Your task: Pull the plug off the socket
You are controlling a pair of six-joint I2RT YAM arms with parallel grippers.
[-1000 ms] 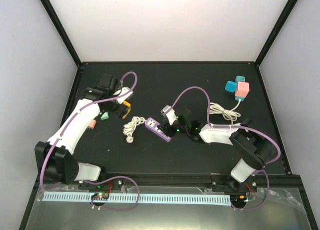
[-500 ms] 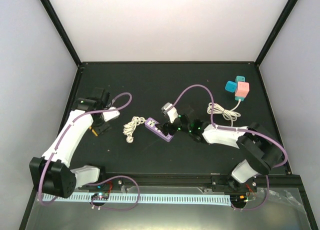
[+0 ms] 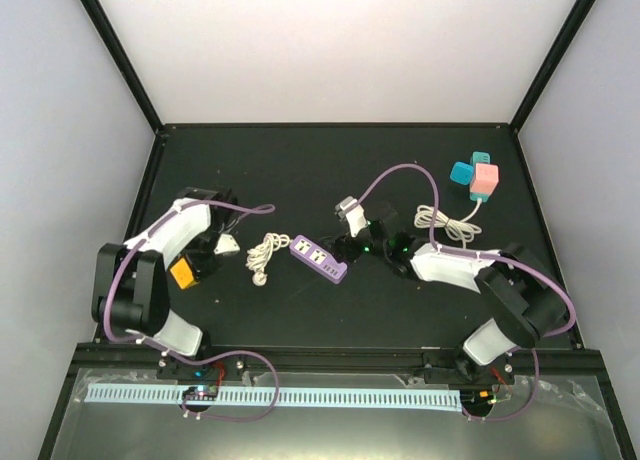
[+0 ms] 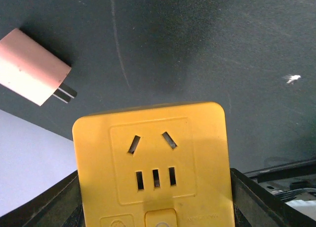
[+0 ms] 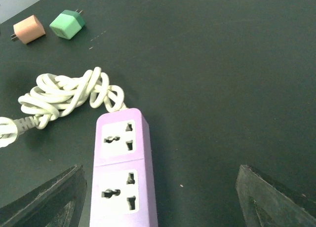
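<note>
Yellow socket block (image 4: 153, 163) is clamped in the left gripper (image 4: 154, 209), close to the left edge of the table (image 3: 300, 170), and its holes are empty. A pink plug (image 4: 33, 66) lies loose on the table just beyond it, apart from the socket, with a green plug (image 5: 67, 23) beside it. Toward the middle lie a coiled white cable (image 3: 266, 252), then a purple power strip (image 3: 318, 258). The right gripper (image 5: 163, 202) hovers over the strip with jaws spread wide, grasping nothing. Near the far right corner sits a teal and pink adapter cluster (image 3: 475, 177).
</note>
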